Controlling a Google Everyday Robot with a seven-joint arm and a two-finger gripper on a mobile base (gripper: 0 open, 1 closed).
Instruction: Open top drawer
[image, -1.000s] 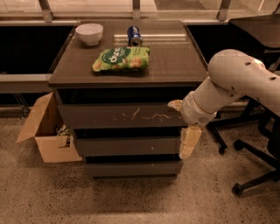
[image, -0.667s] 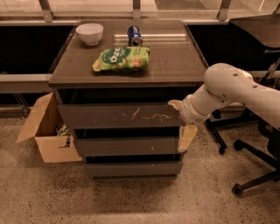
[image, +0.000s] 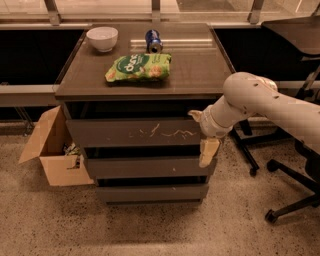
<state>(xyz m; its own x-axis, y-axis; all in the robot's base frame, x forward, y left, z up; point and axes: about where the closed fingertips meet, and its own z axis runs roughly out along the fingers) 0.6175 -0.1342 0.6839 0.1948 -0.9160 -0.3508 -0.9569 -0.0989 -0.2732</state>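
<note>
The top drawer (image: 135, 132) is the wide grey-brown front with pale squiggly scratches, just under the cabinet's top. It sits nearly level with the two fronts below. My gripper (image: 202, 134) is at the drawer's right end. One cream finger (image: 196, 116) lies at the front's upper right corner and the other finger (image: 208, 151) hangs past its lower edge, so the jaws stand open around the end of the front. The white arm (image: 260, 100) reaches in from the right.
On the cabinet top (image: 200, 65) lie a green snack bag (image: 138, 67), a white bowl (image: 102, 38) and a blue can (image: 153, 41). An open cardboard box (image: 52, 150) stands on the floor at the left. Office chair legs (image: 285, 200) stand at the right.
The arm has dropped lower and stretched further to the left, and the gripper has shifted slightly left against the drawer's right end. The drawer front has not visibly moved.
</note>
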